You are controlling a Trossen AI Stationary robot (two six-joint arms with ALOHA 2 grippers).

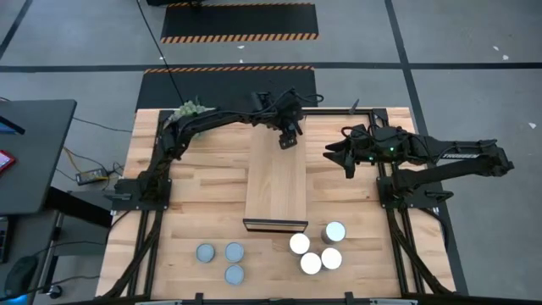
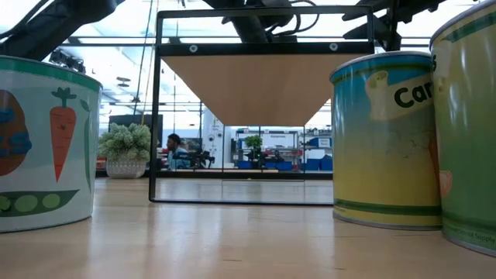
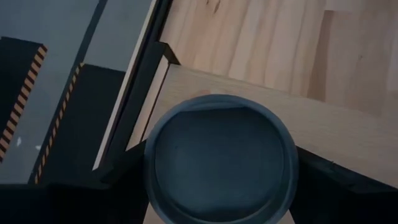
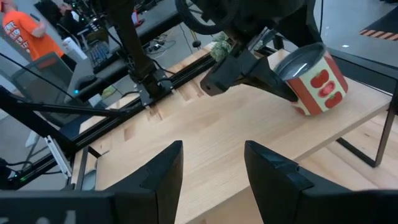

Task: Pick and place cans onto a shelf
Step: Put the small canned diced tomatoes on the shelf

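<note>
High view: left gripper point(image 1: 289, 140) sits over the far end of the shelf point(image 1: 276, 182); right gripper point(image 1: 339, 156) waits just off the shelf's right edge, and seven cans point(image 1: 312, 251) stand on the table beyond the shelf's near end. Left wrist view: a grey-topped can point(image 3: 221, 165) fills the gap between the fingers point(image 3: 124, 171), jaws part-open and clamped on it above the plank's corner. Right wrist view: right fingers point(image 4: 163, 168) drawn in, holding nothing; ahead of them the held can point(image 4: 314, 81) is tilted at the shelf surface.
</note>
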